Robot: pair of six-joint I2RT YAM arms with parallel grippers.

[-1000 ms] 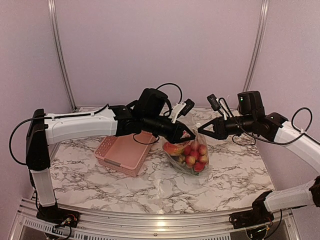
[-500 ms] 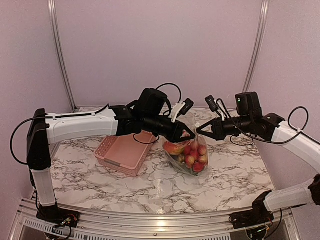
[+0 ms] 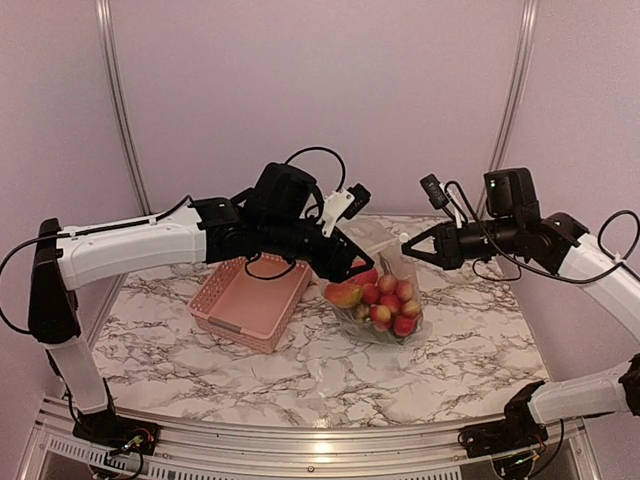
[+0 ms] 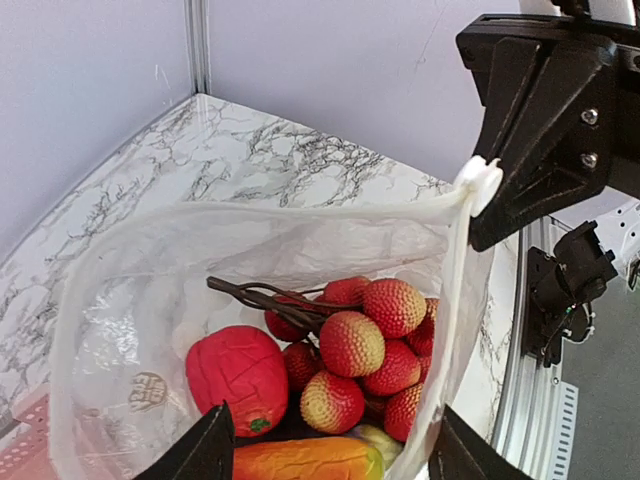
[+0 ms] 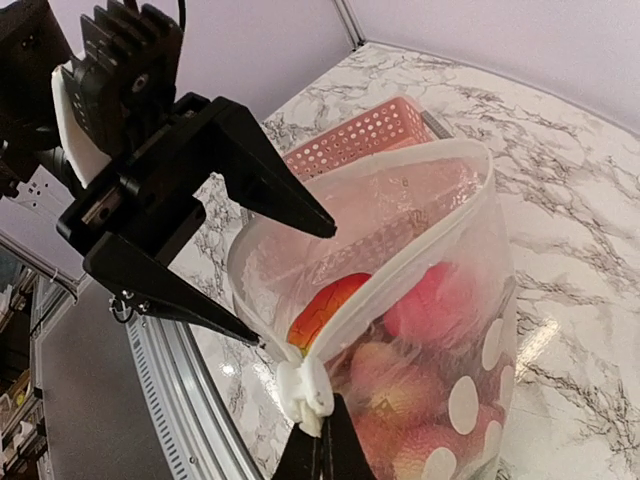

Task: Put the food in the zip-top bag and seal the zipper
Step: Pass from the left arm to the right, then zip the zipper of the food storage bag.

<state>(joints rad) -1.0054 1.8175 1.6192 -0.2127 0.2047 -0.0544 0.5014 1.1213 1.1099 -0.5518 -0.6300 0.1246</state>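
The clear zip-top bag (image 3: 385, 305) with white dots stands on the marble table, its mouth gaping upward. Inside lies the food: a red tomato (image 4: 238, 370), a bunch of bumpy red pieces (image 4: 352, 343) on a dark stem, and an orange piece (image 4: 305, 462). The whitish zipper (image 5: 420, 255) runs along the rim to a white slider (image 5: 303, 388). My right gripper (image 5: 325, 445) is shut on the zipper end just under that slider, holding the corner up. My left gripper (image 4: 330, 455) is open at the bag's mouth with the rim loose between its fingers (image 5: 262, 183).
A pink lattice basket (image 3: 250, 300) sits left of the bag, partly under the left arm. Purple walls close in the back and sides, and a metal rail (image 3: 300, 445) runs along the table's near edge.
My left gripper has opened, let go of the bag's rim and drawn back to the left. My right gripper has closed on the zipper end and risen slightly. The bag's mouth now gapes.
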